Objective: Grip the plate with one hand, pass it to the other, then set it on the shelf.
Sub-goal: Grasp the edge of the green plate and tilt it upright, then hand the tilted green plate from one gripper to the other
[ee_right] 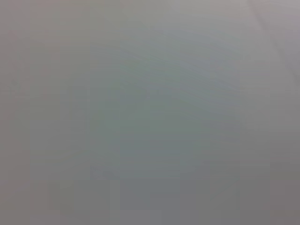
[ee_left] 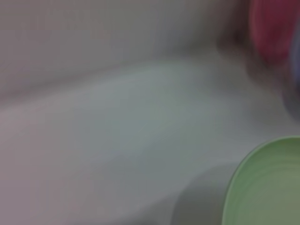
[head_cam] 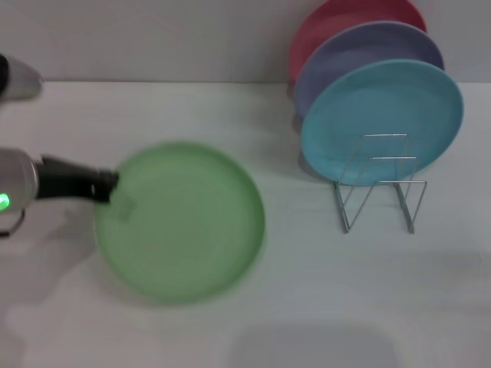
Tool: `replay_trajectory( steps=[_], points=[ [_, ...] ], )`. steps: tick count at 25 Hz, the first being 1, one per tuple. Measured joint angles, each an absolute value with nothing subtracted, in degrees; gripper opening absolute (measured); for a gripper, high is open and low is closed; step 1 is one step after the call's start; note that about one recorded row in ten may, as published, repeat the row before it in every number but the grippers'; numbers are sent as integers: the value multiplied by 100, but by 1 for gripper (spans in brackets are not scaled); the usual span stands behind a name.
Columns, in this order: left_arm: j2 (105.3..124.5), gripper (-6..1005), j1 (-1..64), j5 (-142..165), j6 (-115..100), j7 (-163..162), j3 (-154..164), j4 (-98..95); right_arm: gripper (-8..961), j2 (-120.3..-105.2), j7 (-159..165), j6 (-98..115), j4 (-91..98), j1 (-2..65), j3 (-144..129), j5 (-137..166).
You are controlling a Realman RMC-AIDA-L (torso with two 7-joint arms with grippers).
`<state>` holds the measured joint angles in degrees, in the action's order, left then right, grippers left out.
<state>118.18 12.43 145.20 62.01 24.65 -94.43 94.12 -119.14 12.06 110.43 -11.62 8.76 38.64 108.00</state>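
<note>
The light green plate (head_cam: pixel 180 222) is at the left-middle of the white table, and its edge (ee_left: pixel 262 187) also shows in the left wrist view with a shadow under it. My left gripper (head_cam: pixel 110 188), black on a silver arm with a green light, reaches in from the left and is shut on the plate's left rim. The silver wire shelf (head_cam: pixel 380 184) stands at the right, its front loops bare. My right gripper is out of view; the right wrist view shows only a plain grey surface.
A sky-blue plate (head_cam: pixel 383 119) stands upright in the shelf, with a lavender plate (head_cam: pixel 360 50) and a red plate (head_cam: pixel 330 23) behind it. A grey part (head_cam: pixel 19 80) sits at the far left edge. The wall runs along the table's back.
</note>
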Motion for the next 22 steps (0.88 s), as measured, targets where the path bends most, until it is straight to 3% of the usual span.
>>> replay_trajectory(
  steps=[4,5,7,8,9,10,11,12,13,18,20,22],
  points=[
    [11814,30,1191,14517,5784,2518,-9571,9745,825,-11861,1235,11527,-1261,1241,3803,11277],
    [11813,30,1189,14514,5684,2538,-9600,9845,825,-11750,1275,11582,-1510,1553,3821,11617],
    [11808,30,1189,14510,5594,2557,-9631,9949,825,-11679,1292,11534,-1676,1684,3820,11760],
    [11811,30,1192,14510,5530,2591,-9660,10020,825,-11460,1297,11114,-2213,1941,3822,12151],
    [11811,30,1192,14510,5530,2591,-9660,10020,825,-11460,1297,11114,-2213,1941,3822,12151],
    [11815,30,1194,14509,5498,2611,-9672,10038,825,-11208,1138,10372,-2920,2141,3873,12570],
    [11820,30,1196,14509,5458,2630,-9683,10042,825,-11208,1138,10372,-2920,2141,3873,12570],
    [11821,30,1194,14509,5438,2632,-9685,10043,824,-11075,988,9827,-3324,2227,3925,12813],
    [11819,30,1176,14510,5347,2634,-9689,10044,824,-10826,680,8614,-4165,2348,4151,13298],
    [11813,30,1113,14510,5068,2642,-9694,10037,824,-10655,643,6154,-5658,2355,5073,14514],
    [11813,30,1078,14510,4826,2696,-9701,10031,824,-10771,1082,4260,-6681,2263,5794,15591],
    [11813,30,1072,14510,4766,2706,-9703,10029,824,-10826,1300,3692,-7004,2232,5968,15956]
  ],
)
